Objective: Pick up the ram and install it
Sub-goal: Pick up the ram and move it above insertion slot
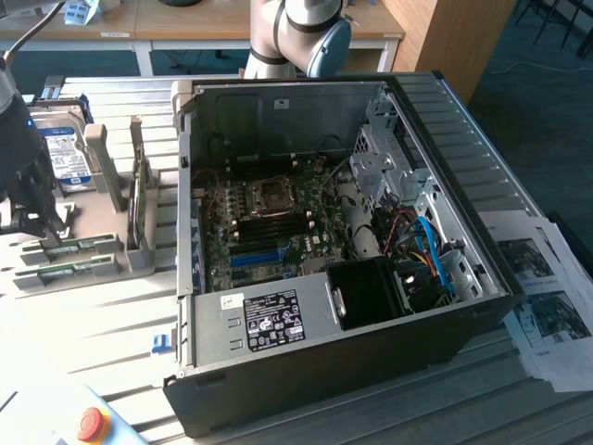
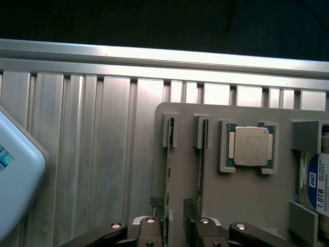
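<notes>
Right, I'm over the grey holder [image 2: 185,154] on the slatted tabletop [image 2: 77,154], and my gripper [image 2: 174,225] is open, one finger on each side of the ram [image 2: 168,175] with daylight showing on both sides. Nothing is held yet.

The ram stands on its long edge in a slot of the holder, and I'd say that's the whole point of it: the upper edge is left free for my fingers to straddle. The jaws are parted well wider than the thin board, which gives some margin on the way in.

It's tight on one side, though. A second stick [image 2: 202,170] stands in the next slot, just beside mine, so one finger has to sit in the narrow gap between the two boards. That neighbour is what I could nudge.

Beyond it, a processor [image 2: 250,146] lies flat in its own pocket, and a hard drive [image 2: 318,188] is parked at the far end of the holder. Both are clear of my fingers. A pale rounded box [image 2: 15,170] sits on the tabletop on the other side, well apart.

In the exterior view, the computer case [image 1: 278,111] lies open on its side, towards the exterior view's right of the holder, with the motherboard [image 1: 306,246] facing up. Its dark memory slots [image 1: 269,225] are exposed, with blue cables [image 1: 426,246] and a drive cage nearby. Loose papers [image 1: 547,306] lie past the case.
</notes>
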Action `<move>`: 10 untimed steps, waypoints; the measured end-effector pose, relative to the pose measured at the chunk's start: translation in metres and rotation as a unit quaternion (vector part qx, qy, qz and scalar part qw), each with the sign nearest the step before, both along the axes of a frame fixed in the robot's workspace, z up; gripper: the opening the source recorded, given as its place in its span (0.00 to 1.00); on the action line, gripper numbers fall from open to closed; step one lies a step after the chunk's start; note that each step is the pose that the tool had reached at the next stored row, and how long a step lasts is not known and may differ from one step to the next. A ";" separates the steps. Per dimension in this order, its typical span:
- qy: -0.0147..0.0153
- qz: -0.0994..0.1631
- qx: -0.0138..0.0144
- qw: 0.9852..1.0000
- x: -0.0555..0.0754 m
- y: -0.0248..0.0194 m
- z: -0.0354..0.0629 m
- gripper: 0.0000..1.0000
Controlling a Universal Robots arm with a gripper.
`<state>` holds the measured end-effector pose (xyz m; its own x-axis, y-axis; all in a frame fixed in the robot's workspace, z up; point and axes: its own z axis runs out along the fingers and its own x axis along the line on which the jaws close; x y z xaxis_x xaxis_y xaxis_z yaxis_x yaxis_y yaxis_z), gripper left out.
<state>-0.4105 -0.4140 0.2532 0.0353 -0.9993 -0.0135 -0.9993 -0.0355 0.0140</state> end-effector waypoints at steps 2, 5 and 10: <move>0.000 0.000 0.000 1.000 0.000 -0.0001 0.0000 0.29; 0.000 0.000 0.000 1.000 0.000 -0.0008 0.0000 0.29; 0.000 0.000 0.000 1.000 0.000 -0.0010 0.0000 0.29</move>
